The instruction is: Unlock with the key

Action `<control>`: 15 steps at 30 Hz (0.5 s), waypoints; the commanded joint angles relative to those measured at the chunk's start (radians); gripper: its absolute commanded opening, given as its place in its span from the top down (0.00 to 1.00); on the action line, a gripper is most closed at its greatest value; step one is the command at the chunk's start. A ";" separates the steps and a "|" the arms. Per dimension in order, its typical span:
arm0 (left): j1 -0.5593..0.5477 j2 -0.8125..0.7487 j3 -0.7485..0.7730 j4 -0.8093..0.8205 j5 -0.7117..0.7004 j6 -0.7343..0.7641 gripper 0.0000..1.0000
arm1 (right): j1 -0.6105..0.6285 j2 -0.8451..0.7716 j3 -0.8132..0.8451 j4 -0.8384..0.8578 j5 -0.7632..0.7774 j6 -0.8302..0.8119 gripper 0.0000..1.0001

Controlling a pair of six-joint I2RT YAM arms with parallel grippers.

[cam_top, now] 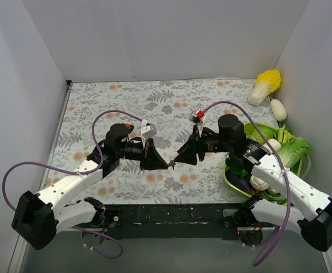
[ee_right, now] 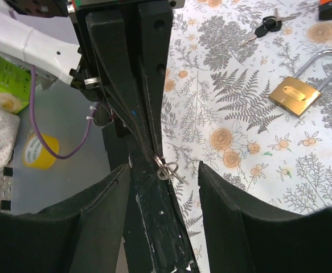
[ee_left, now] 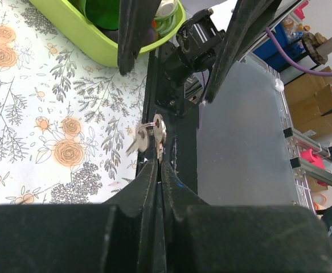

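Just outside the tips of the parted right pincer, keys pinched in the left pincer.

The left gripper is seen from behind at 6 o'clock, its two dark fingers pressed together on a silver key, to which a second key is joined by a ring. Toward 12 o'clock the fingers of the right gripper are held wide apart. A lime-green bowl is cut off at 11 o'clock, and the floral tablecloth is spread at 9 o'clock. A purple cable is seen at 2 o'clock
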 commanded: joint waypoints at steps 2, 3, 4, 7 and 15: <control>-0.007 0.004 0.047 -0.052 0.037 0.039 1.00 | 0.039 0.042 0.046 0.000 -0.081 -0.071 0.46; -0.005 0.005 0.046 -0.055 0.039 0.041 1.00 | 0.048 0.045 0.044 0.002 -0.076 -0.075 0.48; -0.005 0.005 0.047 -0.056 0.039 0.041 1.00 | 0.062 0.051 0.044 0.004 -0.073 -0.077 0.49; -0.008 0.008 0.049 -0.059 0.036 0.044 1.00 | 0.079 0.070 0.042 0.013 -0.068 -0.080 0.54; -0.008 0.000 0.049 -0.069 0.025 0.053 1.00 | 0.096 0.103 0.033 0.034 -0.068 -0.075 0.69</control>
